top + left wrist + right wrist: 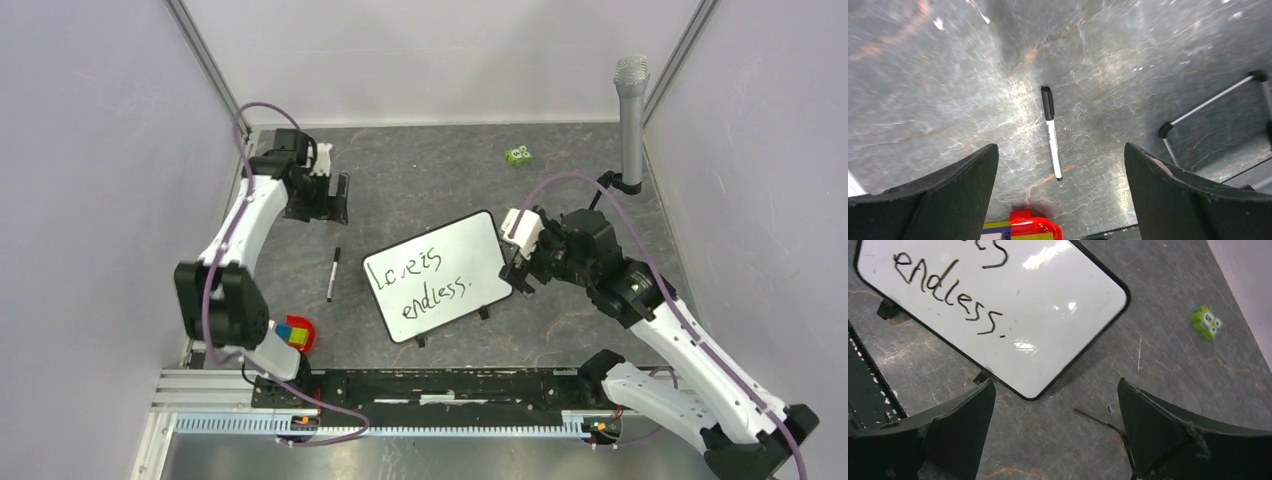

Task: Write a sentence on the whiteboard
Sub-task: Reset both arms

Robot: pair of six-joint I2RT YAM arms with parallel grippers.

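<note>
The left end effector (1060,165) and right end effector (1055,385) hang open and empty, the marker (1050,132) lies loose on the worktop (430,180), and the whiteboard (470,250), mid-worktop, carries its sentence (420,285) with full stop, so the writing looks finished.

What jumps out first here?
The whiteboard mid-table, angled, bearing the sentence "Love is endless." in black letters. A marker lies loose on the table left of it, and a small green toy sits alone near the back.
</note>
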